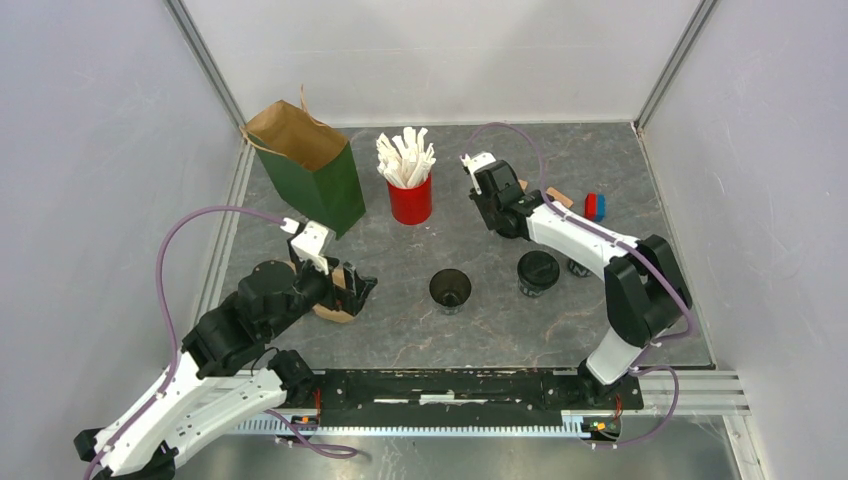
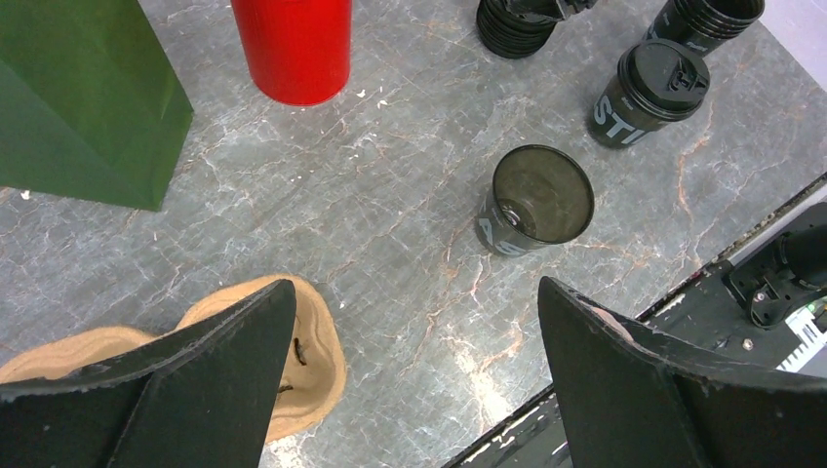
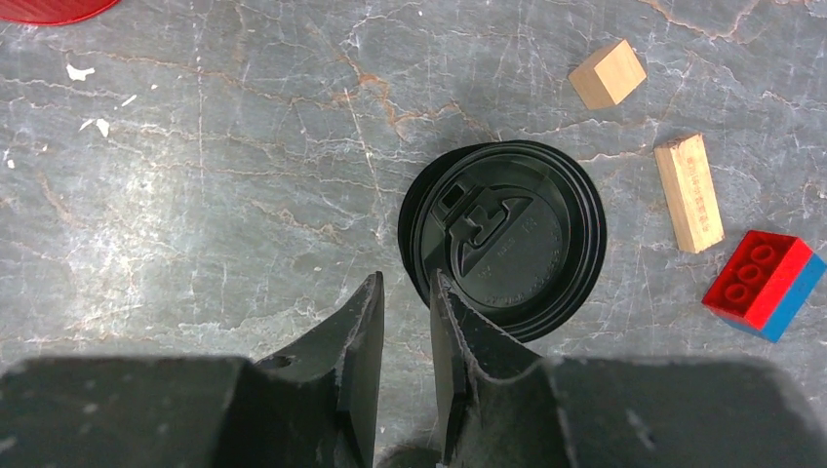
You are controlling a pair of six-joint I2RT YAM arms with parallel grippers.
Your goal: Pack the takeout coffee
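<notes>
An open black paper cup (image 1: pixel 450 290) with white lettering stands at mid-table, also in the left wrist view (image 2: pixel 536 200). A second black cup (image 1: pixel 538 272) beside it wears a black lid (image 2: pixel 663 66). A stack of flat black lids (image 3: pixel 507 234) lies under my right gripper (image 3: pixel 405 283). That gripper's jaws stand a narrow gap apart, above the stack's left rim and holding nothing. My left gripper (image 2: pixel 414 283) is wide open and empty, well above a brown pulp tray (image 2: pixel 312 341) to the left of the open cup.
The green paper bag (image 1: pixel 305 170) stands open at the back left, with the red cup of white sticks (image 1: pixel 410 195) beside it. More stacked black cups (image 2: pixel 707 19) stand by the right arm. Two wooden blocks (image 3: pixel 690 192) and a red-blue brick (image 3: pixel 761 285) lie right of the lids.
</notes>
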